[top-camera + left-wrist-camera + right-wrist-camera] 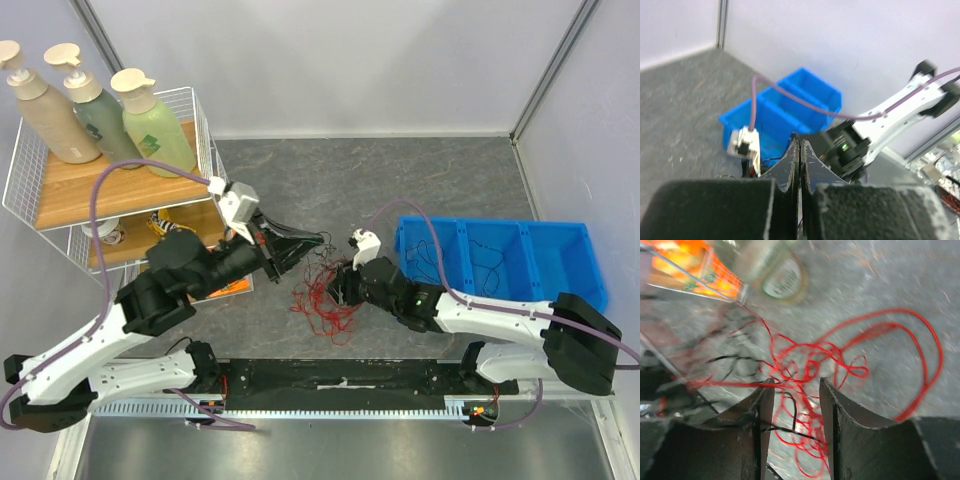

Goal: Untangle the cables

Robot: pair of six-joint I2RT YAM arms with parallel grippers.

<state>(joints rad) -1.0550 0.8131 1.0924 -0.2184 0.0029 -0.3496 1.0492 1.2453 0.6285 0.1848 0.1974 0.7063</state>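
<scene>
Right hand point(795, 385) is open, straddling the red cables point(805, 352), tangle lying toward 7 o'clock in the top view; left hand point(318, 243) pinched shut up at 11, farther off.

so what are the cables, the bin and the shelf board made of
cables: thin wire in glossy red or black sheathing, probably plastic; they loop freely. bin: moulded plastic, uniform blue, slight sheen. shelf board: looks like wood, warm brown with grain, though it could be laminate.

Left gripper point(800, 156) pinched closed; right gripper point(796, 390) parted (both arms extended inward).
</scene>
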